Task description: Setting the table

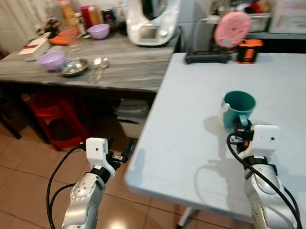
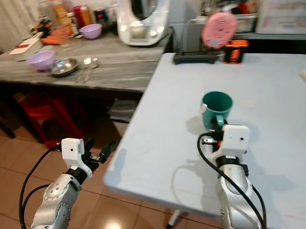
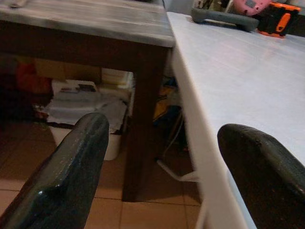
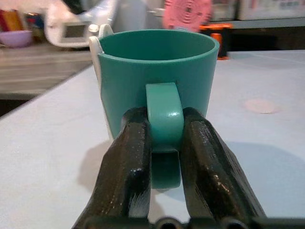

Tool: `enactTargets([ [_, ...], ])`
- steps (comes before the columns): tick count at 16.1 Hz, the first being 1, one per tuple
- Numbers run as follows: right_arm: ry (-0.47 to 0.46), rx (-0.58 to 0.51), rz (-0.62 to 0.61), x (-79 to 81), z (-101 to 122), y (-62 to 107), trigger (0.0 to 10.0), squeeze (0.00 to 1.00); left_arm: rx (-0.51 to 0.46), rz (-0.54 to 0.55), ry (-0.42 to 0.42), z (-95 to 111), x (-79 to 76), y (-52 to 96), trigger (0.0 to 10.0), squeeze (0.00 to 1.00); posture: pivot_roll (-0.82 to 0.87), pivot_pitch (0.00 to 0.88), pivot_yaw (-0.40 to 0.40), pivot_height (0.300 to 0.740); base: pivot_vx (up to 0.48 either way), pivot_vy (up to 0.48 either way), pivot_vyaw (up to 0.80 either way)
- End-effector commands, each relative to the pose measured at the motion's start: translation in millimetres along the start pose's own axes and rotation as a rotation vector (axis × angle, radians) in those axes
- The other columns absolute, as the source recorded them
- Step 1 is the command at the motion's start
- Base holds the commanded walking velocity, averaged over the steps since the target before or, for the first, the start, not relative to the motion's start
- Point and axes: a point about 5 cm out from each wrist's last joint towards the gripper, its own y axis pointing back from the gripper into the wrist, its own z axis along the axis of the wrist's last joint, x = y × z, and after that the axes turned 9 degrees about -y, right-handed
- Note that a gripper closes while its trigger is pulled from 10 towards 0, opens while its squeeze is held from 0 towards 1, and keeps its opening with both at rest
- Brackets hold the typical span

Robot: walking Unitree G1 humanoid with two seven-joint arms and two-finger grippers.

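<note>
A teal mug (image 1: pixel 239 108) is held upright above the pale blue table (image 1: pixel 202 92), near its front half. My right gripper (image 4: pixel 164 143) is shut on the mug's handle (image 4: pixel 164 114), one black finger on each side of it. The right arm (image 1: pixel 264 191) reaches up from the near table edge. My left gripper (image 1: pixel 125 151) is open and hovers just above table height, left of the table's near corner, over the tiled floor; in the left wrist view its fingers (image 3: pixel 71 167) frame the table's edge (image 3: pixel 190 124).
A grey wooden counter (image 1: pixel 126 65) to the left holds two purple bowls (image 1: pixel 51 60), a steel bowl (image 1: pixel 74 67), spoons, bottles and a white kitchen machine (image 1: pixel 152 19). A pink round object (image 1: pixel 232 29) and an orange-black device (image 1: pixel 249 50) stand at the table's far edge. Red stool and boxes under the counter.
</note>
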Motion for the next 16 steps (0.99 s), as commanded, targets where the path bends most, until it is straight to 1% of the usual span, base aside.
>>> enactTargets([
  [1,-0.009,-0.011,0.02,6.5,4.4,-0.7,10.0,0.0,-0.01,0.012,-0.015,2.4,5.8,0.4,10.0,0.0,-0.06,0.0,0.124,0.74,0.0,0.465,0.0],
  [2,-0.008,-0.009,0.025,7.0,4.6,-0.9,10.0,0.0,-0.011,0.011,-0.015,2.3,6.0,0.5,10.0,0.0,-0.06,0.0,0.124,0.74,0.0,0.469,-0.43],
  [5,-0.008,-0.003,0.025,7.4,4.6,-2.1,10.0,0.0,-0.012,0.01,-0.015,2.2,6.1,1.4,10.0,0.0,-0.05,0.0,0.123,0.74,0.0,0.48,0.0],
  [11,-0.023,-0.001,0.031,13.0,5.7,-4.9,10.0,0.0,-0.011,0.006,-0.016,1.2,4.1,0.5,10.0,0.0,-0.06,0.0,0.124,0.74,0.0,0.48,0.0],
  [15,-0.024,-0.003,0.028,13.8,6.0,-4.9,10.0,0.0,-0.02,0.021,-0.029,2.9,6.5,-0.2,10.0,0.0,-0.05,0.0,0.128,0.74,0.0,0.48,0.0],
  [16,-0.028,-0.002,0.028,14.8,5.6,-5.1,10.0,0.0,-0.022,0.022,-0.03,3.3,6.6,-0.7,10.0,0.0,-0.05,0.0,0.13,0.74,0.0,0.48,-0.43],
])
